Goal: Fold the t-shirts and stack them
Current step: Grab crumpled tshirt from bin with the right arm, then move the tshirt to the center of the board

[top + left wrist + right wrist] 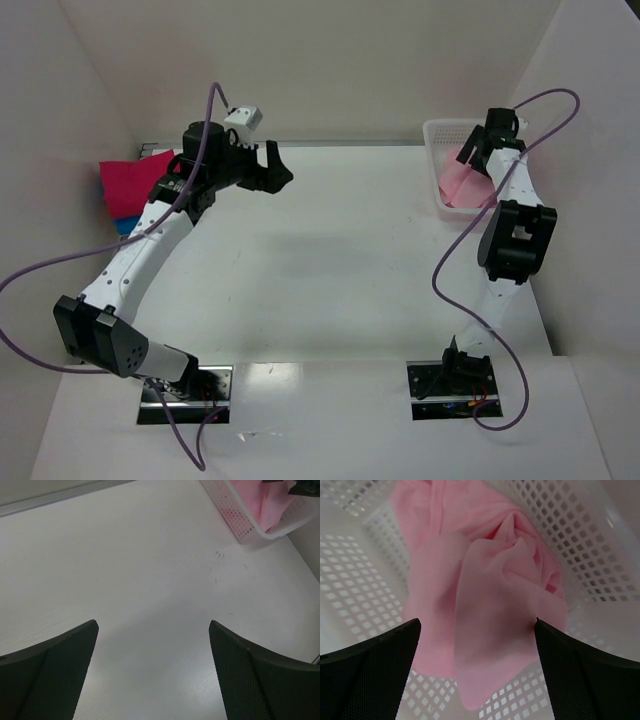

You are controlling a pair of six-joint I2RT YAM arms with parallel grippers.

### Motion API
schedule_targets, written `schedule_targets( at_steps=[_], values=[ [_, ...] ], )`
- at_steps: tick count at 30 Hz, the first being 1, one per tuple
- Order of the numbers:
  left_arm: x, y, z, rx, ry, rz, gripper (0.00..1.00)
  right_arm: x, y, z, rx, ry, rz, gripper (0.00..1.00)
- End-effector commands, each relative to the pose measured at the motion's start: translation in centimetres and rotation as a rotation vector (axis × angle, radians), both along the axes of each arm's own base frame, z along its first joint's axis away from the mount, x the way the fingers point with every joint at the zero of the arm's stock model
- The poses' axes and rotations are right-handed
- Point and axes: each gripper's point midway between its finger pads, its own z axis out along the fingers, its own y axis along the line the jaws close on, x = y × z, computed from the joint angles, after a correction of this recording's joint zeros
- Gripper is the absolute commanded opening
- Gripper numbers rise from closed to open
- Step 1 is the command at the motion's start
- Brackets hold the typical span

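Note:
A light pink t-shirt [485, 580] lies crumpled in the white mesh basket [440, 135] at the back right; it also shows in the top view [462, 182] and the left wrist view [260, 505]. My right gripper [477, 630] is open, reaching down into the basket, its fingers on either side of the shirt. A folded magenta t-shirt [130, 182] lies on a blue one [124, 225] at the back left. My left gripper [280, 170] is open and empty above the bare table, right of that stack; it also shows in its wrist view [154, 630].
White walls close in the table at the back and both sides. The table top [330, 260] lies between the two arms. Purple cables [450, 260] loop off both arms.

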Motion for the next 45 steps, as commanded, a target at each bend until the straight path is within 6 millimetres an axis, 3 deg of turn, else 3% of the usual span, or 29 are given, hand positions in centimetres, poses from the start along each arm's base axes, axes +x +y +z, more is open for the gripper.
schedule_targets(
  at_steps=[1, 2, 3, 4, 6, 8, 9, 13, 16, 18, 19, 22, 25, 29, 31, 36, 37, 41, 43, 44, 45],
  values=[
    [0.2, 1.0, -0.8, 0.070, -0.015, 0.045, 0.99, 0.2, -1.3, -1.0, -0.027, 0.034, -0.047, 0.99],
    [0.2, 1.2, -0.9, 0.082, -0.014, 0.051, 0.99, 0.1, -1.3, -1.9, -0.023, 0.052, -0.047, 0.96],
    [0.3, 1.3, -0.6, 0.084, -0.019, 0.057, 0.99, 0.1, -1.3, -2.4, -0.020, 0.062, -0.048, 0.83],
    [0.4, 1.3, -1.1, 0.089, -0.006, 0.057, 0.99, -0.1, -1.2, -3.1, -0.011, 0.073, -0.053, 0.56],
    [0.6, 1.2, -1.0, 0.089, -0.006, 0.057, 0.99, -0.2, -0.9, -3.5, 0.003, 0.075, -0.053, 0.25],
    [0.8, 0.9, -1.1, 0.083, -0.006, 0.045, 0.99, 0.0, -0.9, -1.2, -0.003, 0.014, -0.060, 0.02],
    [0.9, 0.6, -1.2, 0.070, -0.004, 0.032, 0.99, -0.1, -0.6, -0.4, 0.009, -0.003, -0.047, 0.00],
    [1.3, -1.3, -1.5, 0.055, -0.001, -0.074, 0.99, 0.3, 2.0, 11.0, -0.049, -0.234, 0.031, 0.00],
    [1.2, -3.2, -0.9, 0.028, -0.014, -0.190, 0.99, -0.9, 4.8, 18.5, -0.077, -0.361, 0.088, 0.00],
    [1.4, -5.1, -0.2, -0.002, -0.018, -0.284, 0.99, -2.6, 7.0, 24.7, -0.095, -0.476, 0.130, 0.00],
    [1.4, -5.7, 1.1, -0.027, -0.046, -0.317, 0.99, -3.3, 8.2, 27.0, -0.107, -0.523, 0.157, 0.00],
    [0.9, -8.5, 3.8, -0.118, -0.084, -0.478, 0.99, -6.2, 13.7, 33.0, -0.127, -0.658, 0.266, 0.00],
    [0.3, -10.7, 6.0, -0.153, -0.161, -0.581, 0.99, -9.4, 20.7, 36.7, -0.042, -0.764, 0.434, 0.00],
    [0.4, -13.0, 7.8, -0.150, -0.282, -0.621, 0.99, -13.0, 26.7, 38.1, 0.206, -0.857, 0.622, 0.00],
    [0.2, -14.5, 8.2, -0.158, -0.345, -0.653, 0.99, -13.8, 28.6, 36.8, 0.302, -0.837, 0.699, 0.00],
    [1.4, -17.0, 7.2, -0.138, -0.466, -0.578, 0.99, -15.8, 31.7, 35.5, 0.452, -0.814, 0.849, 0.00],
    [1.5, -17.4, 7.8, -0.163, -0.511, -0.574, 0.99, -16.3, 32.0, 35.7, 0.480, -0.820, 0.864, 0.00],
    [-0.2, -18.5, 8.5, -0.269, -0.550, -0.628, 0.99, -17.8, 32.4, 36.4, 0.513, -0.827, 0.899, 0.00],
    [-1.1, -19.8, 7.7, -0.276, -0.536, -0.681, 0.89, -18.2, 32.6, 36.7, 0.512, -0.826, 0.924, 0.00],
    [-1.9, -20.6, 8.0, -0.277, -0.551, -0.703, 0.72, -18.5, 32.7, 36.9, 0.515, -0.825, 0.933, 0.00],
    [-2.1, -20.9, 8.1, -0.279, -0.552, -0.705, 0.63, -18.9, 32.6, 37.0, 0.515, -0.825, 0.934, 0.00]
  ],
)
